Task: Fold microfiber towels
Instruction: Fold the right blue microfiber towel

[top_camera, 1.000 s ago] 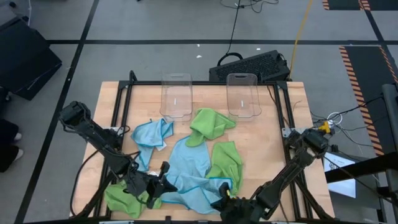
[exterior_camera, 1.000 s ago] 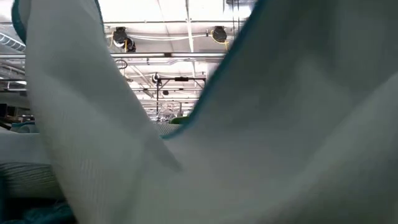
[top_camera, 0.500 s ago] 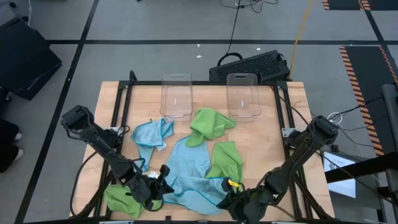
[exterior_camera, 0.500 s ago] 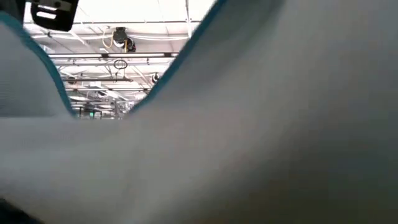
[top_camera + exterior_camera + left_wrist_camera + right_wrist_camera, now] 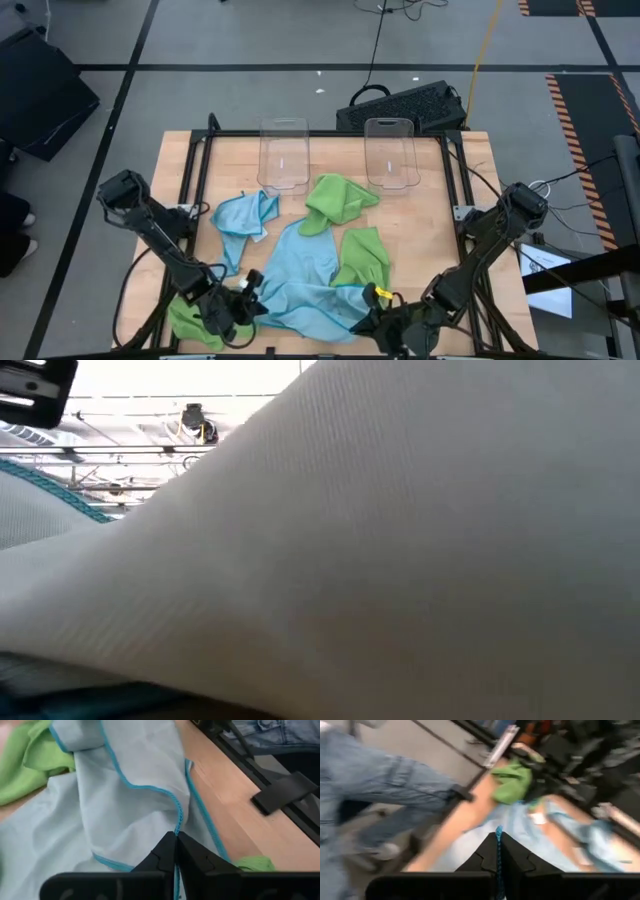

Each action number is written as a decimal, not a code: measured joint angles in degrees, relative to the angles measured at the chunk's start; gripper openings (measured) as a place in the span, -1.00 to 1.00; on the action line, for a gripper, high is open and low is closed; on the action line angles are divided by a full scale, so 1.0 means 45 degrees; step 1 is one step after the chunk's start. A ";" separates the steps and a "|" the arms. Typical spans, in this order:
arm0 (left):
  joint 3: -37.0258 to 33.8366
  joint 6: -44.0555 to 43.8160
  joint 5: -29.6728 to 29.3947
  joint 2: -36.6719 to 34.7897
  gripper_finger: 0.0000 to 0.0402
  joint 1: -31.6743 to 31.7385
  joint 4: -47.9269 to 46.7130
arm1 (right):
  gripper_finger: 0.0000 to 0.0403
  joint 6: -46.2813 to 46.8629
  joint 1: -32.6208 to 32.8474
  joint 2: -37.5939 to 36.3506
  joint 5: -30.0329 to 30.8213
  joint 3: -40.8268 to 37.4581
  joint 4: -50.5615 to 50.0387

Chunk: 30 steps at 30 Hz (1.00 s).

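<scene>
Left wrist view shows you the left gripper (image 5: 176, 851) with its two dark fingers pressed together on the teal-stitched hem of the large light blue microfiber towel (image 5: 125, 800); the hem runs straight into the seam between the jaws. Beyond the tips that towel lies rumpled, one flap turned over itself. Past it, off to one side, sits a crumpled lime green microfiber towel (image 5: 27, 762), and just beside the jaws a scrap of green cloth (image 5: 252, 864) peeks out at the wooden table (image 5: 235, 820) edge.

Your right gripper (image 5: 498, 851) is likewise closed on the same blue towel's stitched edge, which rises as a thin teal line from between its fingers. Ahead of those jaws the blue cloth spreads over the table, with a white tag on it whose writing is too blurred to read. A person's leg in blue jeans (image 5: 375, 780) stands beyond the table edge.

From the high view, both grippers sit at the table's near edge, pinching the near corners of the blue towel, left at (image 5: 245, 305) and right at (image 5: 372, 315). Farther out from the jaws lie a second small light blue towel (image 5: 245, 215), two more lime green towels (image 5: 338, 200), (image 5: 365, 258), and two clear plastic bins (image 5: 284, 155) at the far side. No brand or lettering can be read.
</scene>
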 joint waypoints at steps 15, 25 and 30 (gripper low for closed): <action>0.0011 0.6112 -0.4649 -0.5238 -0.99 0.2392 -0.0396 | -0.99 -0.3774 -0.2744 -0.3703 0.2318 -0.0015 -0.0868; 0.0342 0.9992 0.1006 -0.9712 -0.99 0.9739 0.3069 | -0.99 -0.5052 -0.7826 -0.7288 -0.2413 0.0000 0.0737; 0.0994 0.7535 0.5073 -0.9735 -1.00 1.2470 0.1847 | -1.00 -0.4181 -0.9108 -0.7468 -0.4530 0.0000 0.0798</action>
